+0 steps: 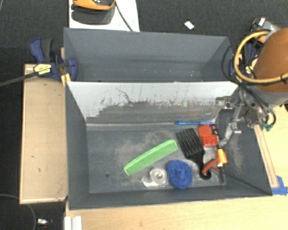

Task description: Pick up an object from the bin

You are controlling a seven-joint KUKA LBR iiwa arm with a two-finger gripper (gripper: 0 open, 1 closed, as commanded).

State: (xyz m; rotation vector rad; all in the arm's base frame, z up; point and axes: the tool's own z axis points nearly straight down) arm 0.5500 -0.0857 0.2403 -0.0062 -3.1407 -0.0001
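My gripper hangs over the right end of the bin, close to the right wall. Just left of it and below lies a small red-orange block. A thin blue pen lies along the back of the floor beside the block. A black brush lies tilted to the left of the block. In front of the gripper, a small tool with an orange and red handle lies near the front right corner.
A long green flat piece lies slanted in the middle of the floor. In front of it are a blue fuzzy ball and a small silver thing. The bin's sloped right wall is right beside the gripper.
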